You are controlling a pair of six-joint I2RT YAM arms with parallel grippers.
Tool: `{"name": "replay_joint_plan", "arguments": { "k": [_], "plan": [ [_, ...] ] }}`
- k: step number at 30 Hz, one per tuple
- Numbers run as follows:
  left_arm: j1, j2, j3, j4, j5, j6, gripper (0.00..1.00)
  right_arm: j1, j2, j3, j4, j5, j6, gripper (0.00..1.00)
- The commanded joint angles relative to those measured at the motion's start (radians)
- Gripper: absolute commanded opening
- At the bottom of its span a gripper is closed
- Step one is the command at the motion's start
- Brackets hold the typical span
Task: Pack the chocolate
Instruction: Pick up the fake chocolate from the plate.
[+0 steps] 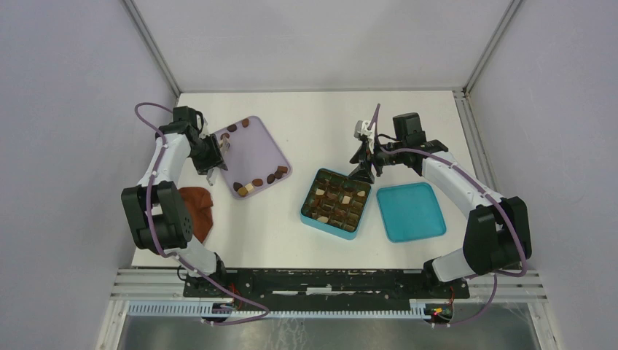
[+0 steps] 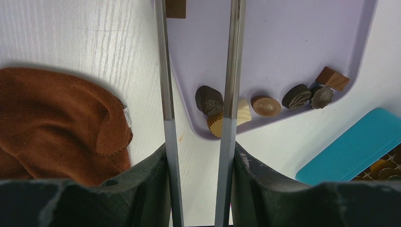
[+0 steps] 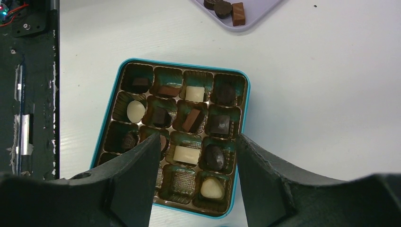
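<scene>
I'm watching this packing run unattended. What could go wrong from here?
1. The chocolates sit in rows along two of the tray's edges; the left gripper may pinch two or push one over the rim.
2. Most visible cells in the box are filled; a piece released off-centre could land on a filled cell.

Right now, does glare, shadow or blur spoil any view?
Top external: even light, soft shadows, chocolate tiny. Left wrist: chocolate sharp, sheen on the table, metal fingers mirror-bright. Right wrist: teal box cells glint; dark fingers hide its near cells.

Brown cloth (image 1: 197,209), lilac tray (image 1: 251,149), teal box (image 1: 328,226), teal lid (image 1: 410,211)
</scene>
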Motion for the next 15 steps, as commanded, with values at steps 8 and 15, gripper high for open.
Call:
{"name": "replay_joint_plan", "arguments": {
  "k": [8,15],
  "plan": [
    [0.005,0.029,0.025,0.003,0.027,0.047,0.49,-0.007,0.004,0.007,-0.016,-0.039,-0.030,0.64],
    [0.004,0.017,0.013,0.002,0.067,0.049,0.47,-0.006,0.007,0.007,-0.017,-0.040,-0.033,0.64]
  ]
}}
